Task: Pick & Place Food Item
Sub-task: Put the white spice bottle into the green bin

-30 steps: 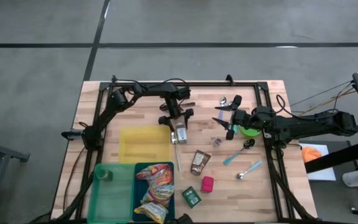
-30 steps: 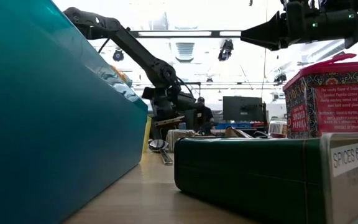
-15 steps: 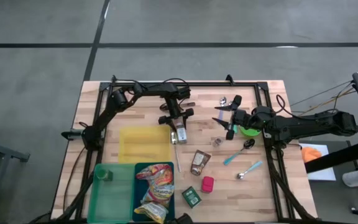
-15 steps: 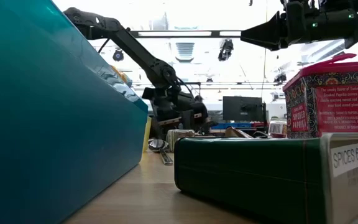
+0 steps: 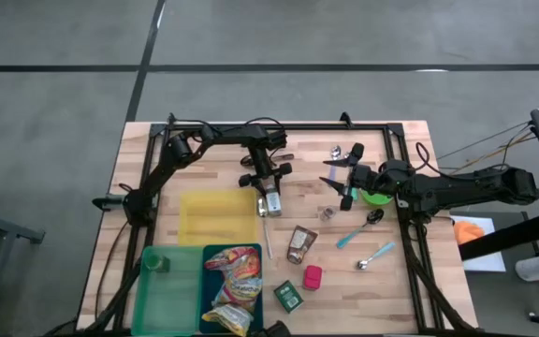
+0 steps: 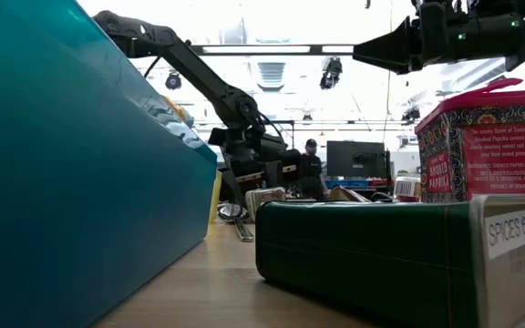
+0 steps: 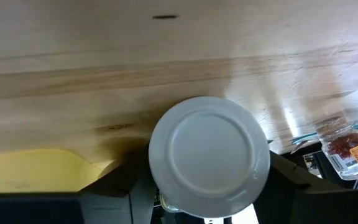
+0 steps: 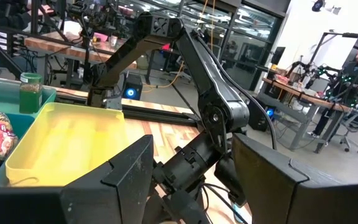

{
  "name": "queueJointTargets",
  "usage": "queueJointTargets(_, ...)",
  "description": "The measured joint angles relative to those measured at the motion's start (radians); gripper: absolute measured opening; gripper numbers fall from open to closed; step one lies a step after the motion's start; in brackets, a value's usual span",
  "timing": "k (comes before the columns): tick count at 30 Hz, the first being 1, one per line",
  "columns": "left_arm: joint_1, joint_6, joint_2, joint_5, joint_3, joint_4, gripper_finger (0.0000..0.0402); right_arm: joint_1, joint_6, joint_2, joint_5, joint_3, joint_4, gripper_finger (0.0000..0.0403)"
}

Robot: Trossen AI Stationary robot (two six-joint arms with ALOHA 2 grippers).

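A jar with a round white lid is on the wooden table just right of the yellow tray. It also shows in the high view. My left gripper slants down over it, one dark finger on each side of the lid. The lid faces the wrist camera and hides the jar's body. My right gripper hovers open above the table's right half, pointing level toward the left arm, with nothing between its fingers. My left gripper has the jar between its two fingers at the lid end, one finger against the lid's rim and the other at the opposite rim. The fingers come slanting down from the table's far side. The lid hides how far back the jar reaches.
A small spice jar lies to the right. A brown pouch, pink tin and green tin sit nearer the front. A green bin and a teal bin with snack bags stand front left. Spoons and a green bowl lie right.
My left gripper's fingers have drawn in around the jar while the arm has stayed in place. The jar has not moved. A person in the room behind the table has shifted.
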Motion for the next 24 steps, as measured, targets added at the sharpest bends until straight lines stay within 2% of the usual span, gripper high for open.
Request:
queueJointTargets(15,0.001,0.031,-0.016,-0.019,0.001,0.005,0.0195,0.0,0.0,0.0,0.0,0.0,0.0,0.0215)
queueJointTargets(21,0.001,0.037,-0.054,-0.079,0.004,0.009,0.0195,0.0,0.0,0.0,0.0,0.0,0.0,0.0215)
queueJointTargets(24,0.001,0.049,-0.083,-0.139,0.016,0.012,0.0195,0.0,0.0,0.0,0.0,0.0,0.0,0.0215)
